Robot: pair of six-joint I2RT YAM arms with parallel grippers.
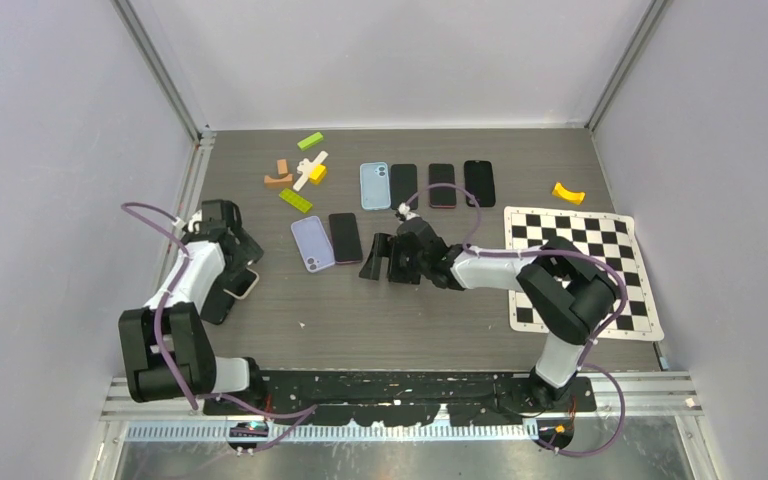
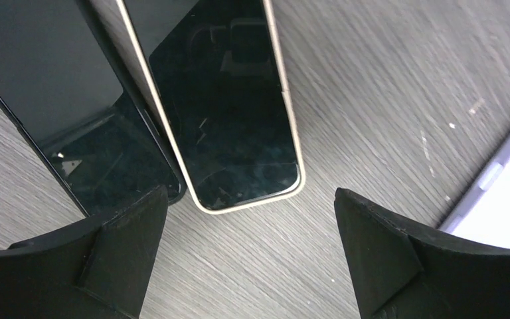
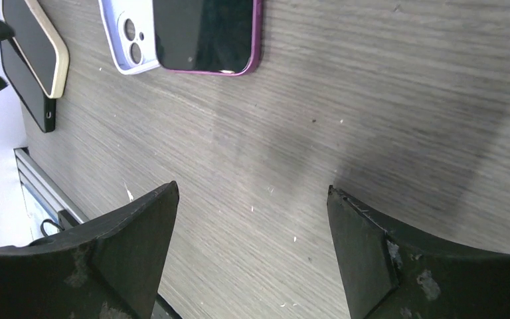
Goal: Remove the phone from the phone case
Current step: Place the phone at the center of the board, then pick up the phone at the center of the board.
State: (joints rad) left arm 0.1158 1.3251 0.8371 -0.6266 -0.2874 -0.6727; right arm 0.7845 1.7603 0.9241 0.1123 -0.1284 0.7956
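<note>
The left hand [image 2: 249,203] and right hand [image 3: 252,194] both gape wide, holding nothing, with the cream-rimmed black-screened phone [image 2: 229,113] flat on the grey wood-grain tabletop [image 2: 385,100] just beside the black phone.

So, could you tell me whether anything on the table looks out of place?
Yes: the cream-edged phone and black one by the left arm lie slanted and side by side, unlike the other phones, which sit in tidy rows.
</note>
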